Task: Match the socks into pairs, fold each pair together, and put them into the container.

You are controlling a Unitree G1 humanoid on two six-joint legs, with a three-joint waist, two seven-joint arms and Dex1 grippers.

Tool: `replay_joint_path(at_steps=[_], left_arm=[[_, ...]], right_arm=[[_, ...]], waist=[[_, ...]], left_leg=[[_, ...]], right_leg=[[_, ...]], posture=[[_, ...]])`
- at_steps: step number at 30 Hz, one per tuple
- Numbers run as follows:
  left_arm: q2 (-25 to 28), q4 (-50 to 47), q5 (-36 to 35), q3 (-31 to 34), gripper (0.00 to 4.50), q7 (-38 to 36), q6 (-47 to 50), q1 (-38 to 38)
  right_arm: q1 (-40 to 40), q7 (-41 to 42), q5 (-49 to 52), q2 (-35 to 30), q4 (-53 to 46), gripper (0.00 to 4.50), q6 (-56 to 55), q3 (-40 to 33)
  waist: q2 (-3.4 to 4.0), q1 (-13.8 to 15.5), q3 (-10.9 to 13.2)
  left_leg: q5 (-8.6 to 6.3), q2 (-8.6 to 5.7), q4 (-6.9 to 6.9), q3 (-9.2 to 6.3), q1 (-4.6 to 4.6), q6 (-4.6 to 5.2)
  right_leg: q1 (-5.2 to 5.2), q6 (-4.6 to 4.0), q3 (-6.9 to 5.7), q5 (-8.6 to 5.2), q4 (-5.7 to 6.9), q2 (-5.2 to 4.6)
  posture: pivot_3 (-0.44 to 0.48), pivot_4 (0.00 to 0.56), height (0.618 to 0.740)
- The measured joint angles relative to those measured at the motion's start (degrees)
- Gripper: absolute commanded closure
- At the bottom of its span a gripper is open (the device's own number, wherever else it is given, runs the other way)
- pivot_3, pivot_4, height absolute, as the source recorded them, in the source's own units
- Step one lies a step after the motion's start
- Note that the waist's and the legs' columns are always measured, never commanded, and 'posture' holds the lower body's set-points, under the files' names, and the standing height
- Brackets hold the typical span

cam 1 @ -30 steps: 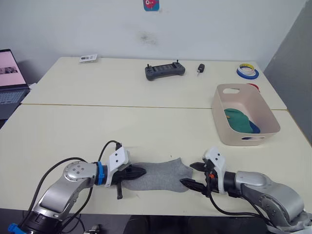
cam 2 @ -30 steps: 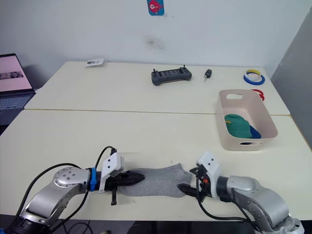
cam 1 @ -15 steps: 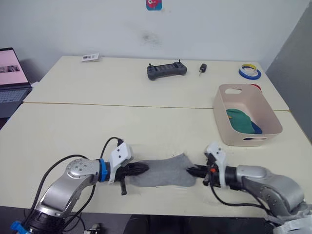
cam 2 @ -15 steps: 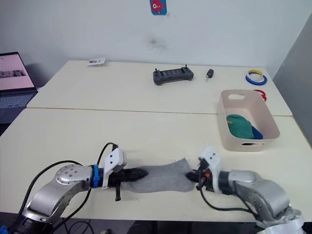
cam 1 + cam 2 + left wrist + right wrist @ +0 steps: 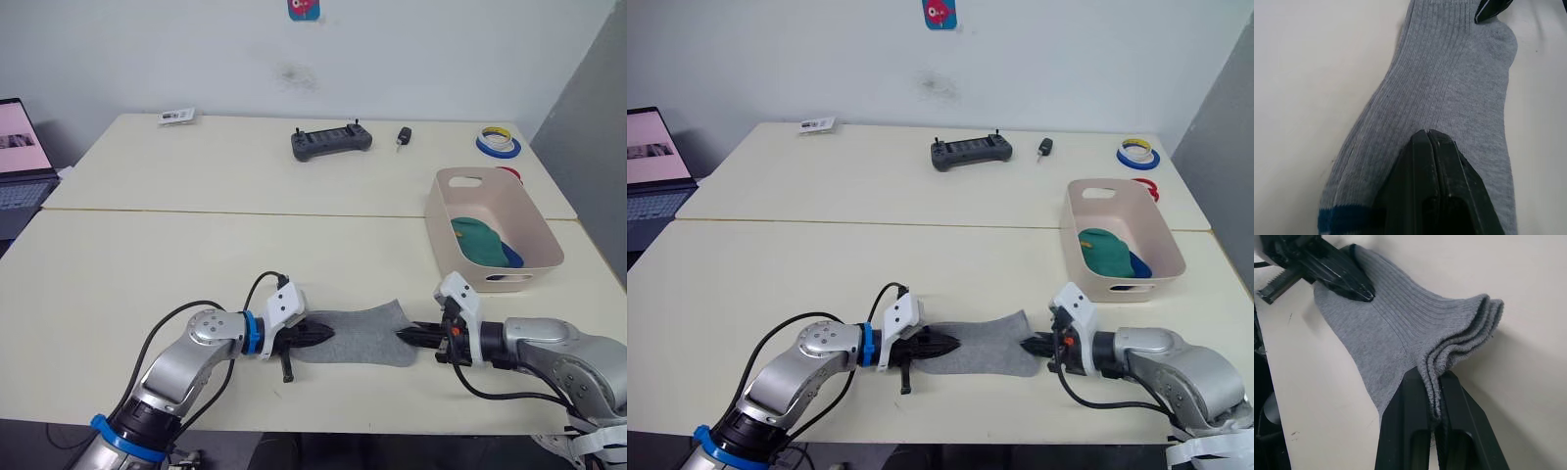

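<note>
Between both pincers (image 5: 315,334) (image 5: 409,336), each clenched on it, stretches the unfolded soft grey sock pair (image 5: 358,336); green and blue socks (image 5: 480,242) already fill the pink-beige plastic tub (image 5: 446,250)

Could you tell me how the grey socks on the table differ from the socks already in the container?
The grey socks are light grey, the socks in the container teal-green and blue. The grey ones lie stretched flat between the left gripper and right gripper; the others sit bunched inside the container, untouched. Both are ankle socks.
</note>
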Motion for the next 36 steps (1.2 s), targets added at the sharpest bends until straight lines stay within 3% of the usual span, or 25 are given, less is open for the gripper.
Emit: replay_joint_path(at_steps=[7,17,24,36], left_arm=[[0.12,-0.24,0.25,0.06,4.50,0.02,-0.75,0.82],[0.82,-2.23,-0.14,0.78,4.50,0.02,0.20,1.99],[6.57,-5.68,-2.14,3.74,4.50,-1.81,3.69,2.63],[6.67,-2.87,-0.49,4.28,4.50,-2.22,-1.27,4.16]], right_arm=[[-7.21,-1.99,4.06,1.47,-2.91,4.46,6.91,2.25],[-15.38,-9.50,6.31,14.66,1.95,4.46,15.75,9.19],[-17.67,-8.79,3.77,14.41,5.87,4.46,14.16,13.29],[-24.10,-5.34,4.52,13.37,6.37,4.46,15.27,13.87]], waist=[[0.00,-0.01,0.00],[0.01,-0.12,-0.01],[0.03,-0.14,0.00],[0.03,-0.15,0.00]], left_leg=[[0.00,0.02,0.00,-0.03,0.00,0.00],[0.00,0.04,-0.01,-0.03,-0.01,0.00],[0.00,0.05,-0.03,-0.02,-0.03,0.00],[0.00,0.06,-0.04,-0.03,-0.01,0.01]], right_leg=[[0.01,0.00,-0.01,0.00,-0.01,-0.02],[-0.04,-0.01,-0.01,0.00,0.01,-0.05],[-0.11,-0.01,0.00,0.00,0.04,-0.07],[-0.10,-0.01,-0.01,0.00,0.04,-0.10]], posture=[[0.000,0.150,0.740],[0.000,0.150,0.740],[0.000,0.150,0.740],[0.000,0.150,0.740]])
